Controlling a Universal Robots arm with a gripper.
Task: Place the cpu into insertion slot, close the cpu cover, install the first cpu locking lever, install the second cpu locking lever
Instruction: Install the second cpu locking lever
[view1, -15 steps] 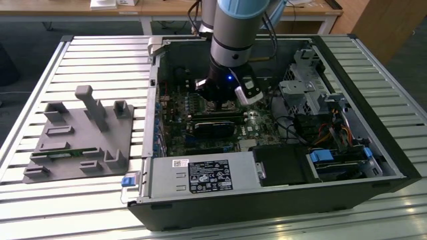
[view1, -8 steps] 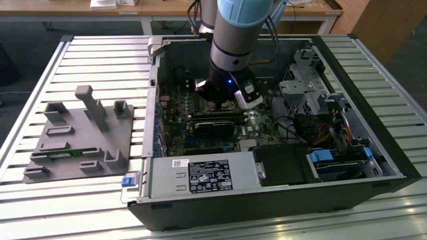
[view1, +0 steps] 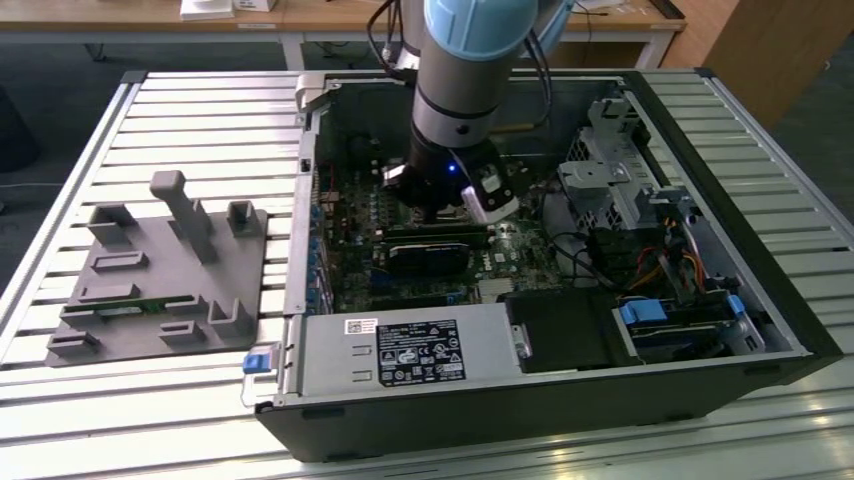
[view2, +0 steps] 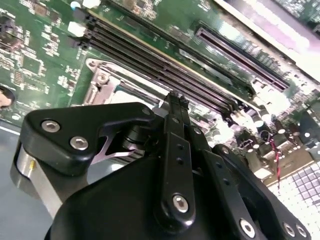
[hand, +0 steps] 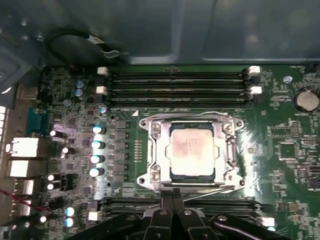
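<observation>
The cpu (hand: 192, 150), a pale silver square, lies in the insertion slot (hand: 143, 123) on the green motherboard. The silvery cpu cover (hand: 158, 150) lies flat around it, framing the chip. A thin wire lever (hand: 210, 190) runs along the socket side nearest my gripper, and another lever (hand: 200, 113) runs along the side by the memory slots. My gripper (hand: 173, 199) stands at the socket's edge with its black fingers pressed together, the tips right by the near lever. In the second wrist view the gripper (view2: 175, 100) hangs over the socket's metal frame (view2: 102, 85). In the exterior view the gripper (view1: 447, 205) reaches down into the open computer case.
Long black memory slots (hand: 175, 82) lie just beyond the socket, and a row of capacitors (hand: 97, 150) stands beside it. The case holds a power supply (view1: 400, 350), a drive cage (view1: 614, 180) and cables. A grey fixture plate (view1: 160, 270) sits on the slatted table at the exterior view's left.
</observation>
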